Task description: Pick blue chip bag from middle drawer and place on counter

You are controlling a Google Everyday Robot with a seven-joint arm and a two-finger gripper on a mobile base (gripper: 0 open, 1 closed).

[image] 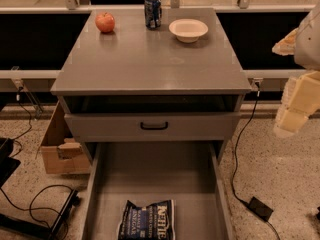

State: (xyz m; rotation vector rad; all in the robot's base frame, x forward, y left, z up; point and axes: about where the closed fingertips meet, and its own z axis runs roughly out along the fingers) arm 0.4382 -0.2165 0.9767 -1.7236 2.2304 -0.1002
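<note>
Nothing of the job looks done yet. The middle drawer (155,171) stands pulled out, and the blue chip bag (147,220) lies flat on its floor near the front end. The gripper (292,115) hangs off to the right of the cabinet, well apart from the bag and apparently carrying nothing; it is spread fully open. The counter (150,64) holds an apple (105,22), a soda can (152,11) and a bowl (188,30) at the back. Reaching, lifting and placing all remain.
</note>
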